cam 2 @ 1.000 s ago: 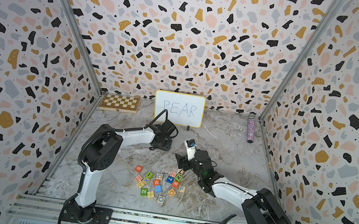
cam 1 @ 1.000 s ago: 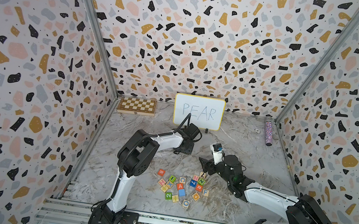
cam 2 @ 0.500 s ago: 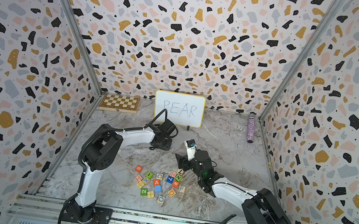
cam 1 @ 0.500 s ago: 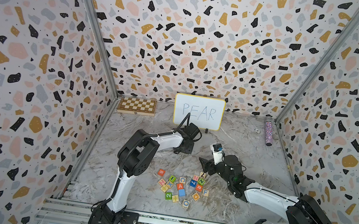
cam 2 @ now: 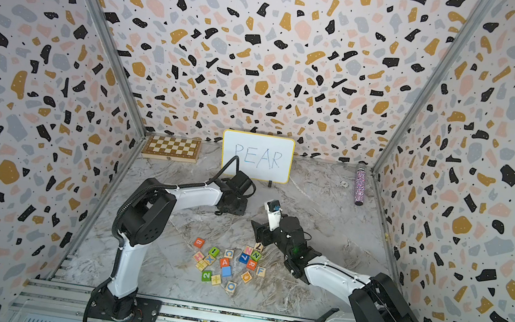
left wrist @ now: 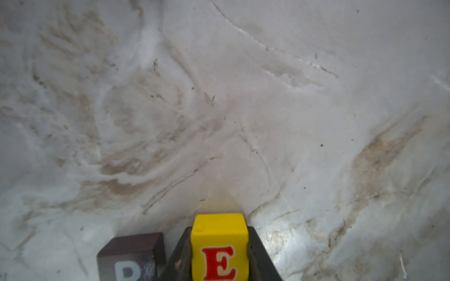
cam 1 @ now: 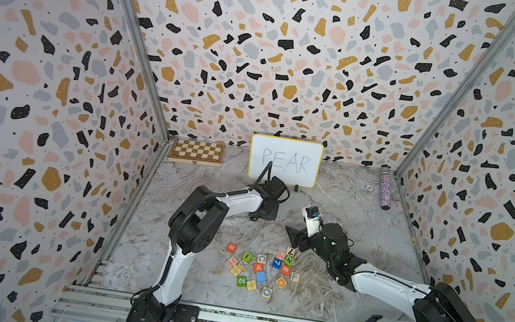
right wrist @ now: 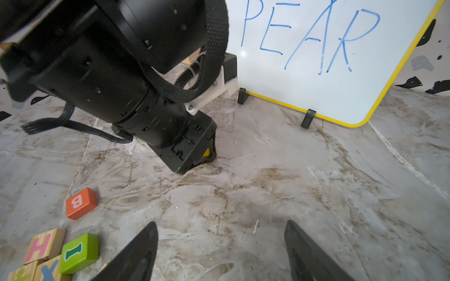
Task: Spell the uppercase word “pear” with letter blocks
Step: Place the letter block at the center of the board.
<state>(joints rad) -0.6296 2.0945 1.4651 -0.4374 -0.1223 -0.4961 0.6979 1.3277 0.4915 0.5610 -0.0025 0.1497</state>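
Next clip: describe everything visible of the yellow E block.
The yellow E block is a small glossy cube with rounded edges, a red serif E on the face toward the left wrist camera. The left gripper is shut on it, dark fingers pressing two opposite sides. It is held low over the marbled table, in front of the whiteboard, beside the dark P block, one finger between them. Whether it touches the table cannot be told.

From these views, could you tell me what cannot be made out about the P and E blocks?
P block: left wrist view, cut off by the bottom edge.
E block: both top views, hidden under the left gripper.
Their gap: left wrist view, behind a gripper finger.
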